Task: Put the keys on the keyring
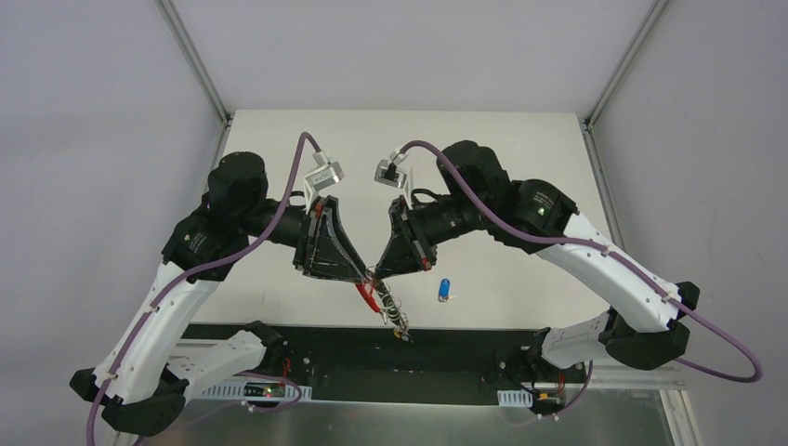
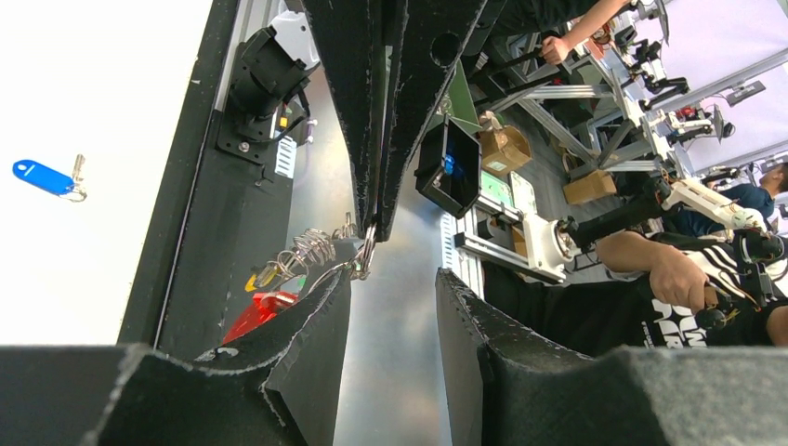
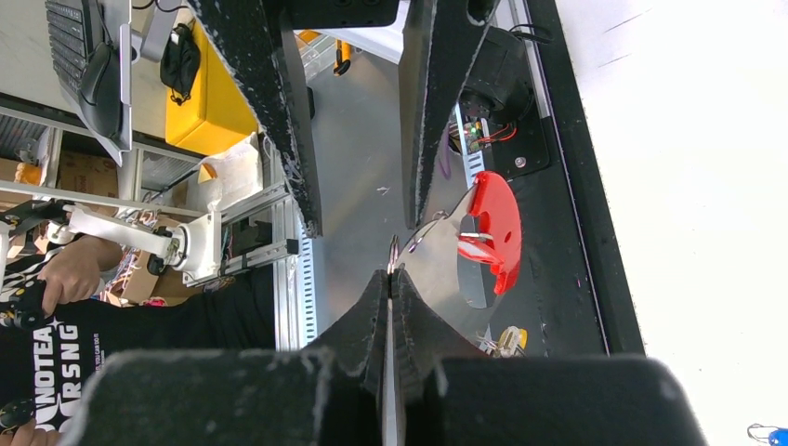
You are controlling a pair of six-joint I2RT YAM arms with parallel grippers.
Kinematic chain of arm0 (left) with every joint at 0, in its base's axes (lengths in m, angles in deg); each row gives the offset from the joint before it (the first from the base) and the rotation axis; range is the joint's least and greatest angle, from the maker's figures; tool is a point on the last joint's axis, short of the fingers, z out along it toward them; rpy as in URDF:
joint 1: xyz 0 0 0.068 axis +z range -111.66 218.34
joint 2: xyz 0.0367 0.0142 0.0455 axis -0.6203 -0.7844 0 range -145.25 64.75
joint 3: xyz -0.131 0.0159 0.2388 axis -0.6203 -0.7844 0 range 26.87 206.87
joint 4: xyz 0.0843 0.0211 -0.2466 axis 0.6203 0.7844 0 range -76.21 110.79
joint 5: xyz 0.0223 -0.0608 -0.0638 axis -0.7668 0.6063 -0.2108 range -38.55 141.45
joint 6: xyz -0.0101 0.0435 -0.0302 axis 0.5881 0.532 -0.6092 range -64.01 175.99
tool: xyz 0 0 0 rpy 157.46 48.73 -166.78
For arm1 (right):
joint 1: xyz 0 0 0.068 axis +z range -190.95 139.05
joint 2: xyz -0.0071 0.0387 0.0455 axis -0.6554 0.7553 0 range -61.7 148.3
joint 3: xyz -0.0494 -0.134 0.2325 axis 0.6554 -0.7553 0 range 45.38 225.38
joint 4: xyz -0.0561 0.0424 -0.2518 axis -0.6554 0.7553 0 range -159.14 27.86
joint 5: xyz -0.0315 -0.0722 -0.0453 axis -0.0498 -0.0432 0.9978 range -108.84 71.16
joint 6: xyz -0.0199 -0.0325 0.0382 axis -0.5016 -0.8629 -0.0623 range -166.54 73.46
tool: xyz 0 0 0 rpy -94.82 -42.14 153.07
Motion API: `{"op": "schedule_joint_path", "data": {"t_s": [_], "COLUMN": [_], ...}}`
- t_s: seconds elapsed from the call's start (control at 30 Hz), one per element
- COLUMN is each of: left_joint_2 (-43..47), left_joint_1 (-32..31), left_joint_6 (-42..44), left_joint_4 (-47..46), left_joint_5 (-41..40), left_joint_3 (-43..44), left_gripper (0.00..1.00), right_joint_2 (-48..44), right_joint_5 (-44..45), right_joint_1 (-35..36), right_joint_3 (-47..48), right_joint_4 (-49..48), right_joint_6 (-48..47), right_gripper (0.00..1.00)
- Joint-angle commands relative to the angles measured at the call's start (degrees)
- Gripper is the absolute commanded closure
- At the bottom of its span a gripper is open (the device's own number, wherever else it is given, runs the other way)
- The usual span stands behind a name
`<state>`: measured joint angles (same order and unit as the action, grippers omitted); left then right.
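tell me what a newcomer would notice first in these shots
The two arms' black jaws meet tip to tip over the white table's near edge, the right pair shut on a keyring of small silver rings, the left pair open. Its red curved plastic clip dangles beneath them. A bright blue-headed key lies alone to their right.

We see the keyring [image 3: 492,232] as a glossy red plastic clip joined to bright, polished metal rings, and the blue key [image 2: 42,177] has a smooth, shiny plastic head. The right gripper [image 3: 391,276] looks matt black and rough-edged, like foam, while the table [image 1: 502,167] is matt white.
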<state>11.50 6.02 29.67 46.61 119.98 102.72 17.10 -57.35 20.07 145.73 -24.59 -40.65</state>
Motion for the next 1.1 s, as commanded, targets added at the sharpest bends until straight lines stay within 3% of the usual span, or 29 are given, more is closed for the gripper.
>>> {"op": "schedule_joint_path", "data": {"t_s": [0.0,0.8,0.93,1.07], "left_joint_2": [0.0,-0.8,-0.9,-1.1], "left_joint_1": [-0.4,-0.5,-0.5,-0.5], "left_joint_6": [1.5,1.8,1.9,2.0], "left_joint_4": [0.3,0.4,0.3,0.3], "left_joint_5": [0.7,2.7,3.2,3.8], "left_joint_3": [2.1,1.1,0.7,0.1], "left_gripper": [0.62,0.64,0.68,0.78], "right_joint_2": [0.1,5.0,5.1,5.3], "right_joint_5": [0.7,0.0,0.0,-0.1], "right_joint_1": [0.3,0.8,0.8,0.8], "right_joint_3": [3.2,7.7,8.2,9.0], "right_joint_4": [-1.5,-3.2,-3.4,-3.1], "right_joint_6": [1.0,2.1,2.2,1.9], "right_gripper": [1.00,1.00,1.00,1.00]}}
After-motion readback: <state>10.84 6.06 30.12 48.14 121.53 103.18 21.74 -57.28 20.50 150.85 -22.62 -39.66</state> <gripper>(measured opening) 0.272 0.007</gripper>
